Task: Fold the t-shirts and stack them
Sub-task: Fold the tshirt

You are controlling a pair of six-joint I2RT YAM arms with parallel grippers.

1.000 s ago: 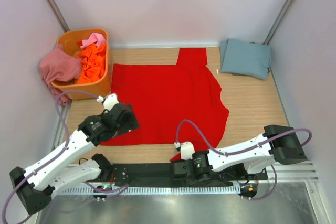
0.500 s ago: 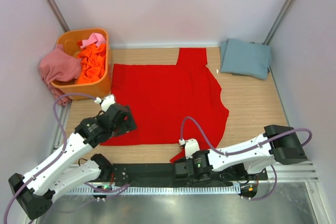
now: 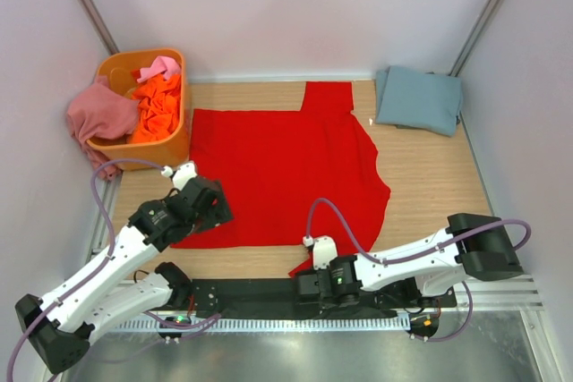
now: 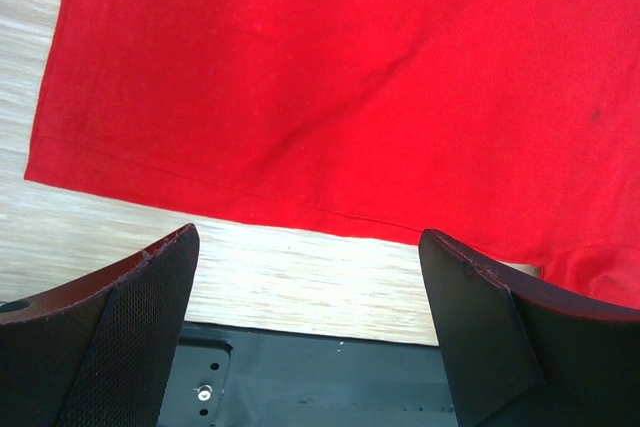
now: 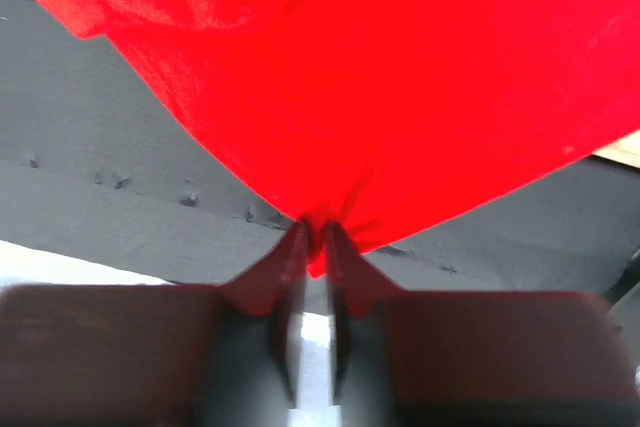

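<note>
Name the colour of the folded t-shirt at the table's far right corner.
The folded t-shirt is grey-blue; top external view.

Top view looks down on the table (image 3: pixel 430 181); both wrist views sit close over the red t-shirt (image 4: pixel 350 77).

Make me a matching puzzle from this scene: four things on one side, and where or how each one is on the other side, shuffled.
Things:
1. red t-shirt
2. grey-blue t-shirt
3. left gripper
4. right gripper

Places or states:
A. folded, in the far right corner
B. pinched shut on a bunch of red cloth
C. spread flat in the middle
D. wide open, by the red shirt's near hem

Pairs: 1-C, 2-A, 3-D, 4-B
</note>
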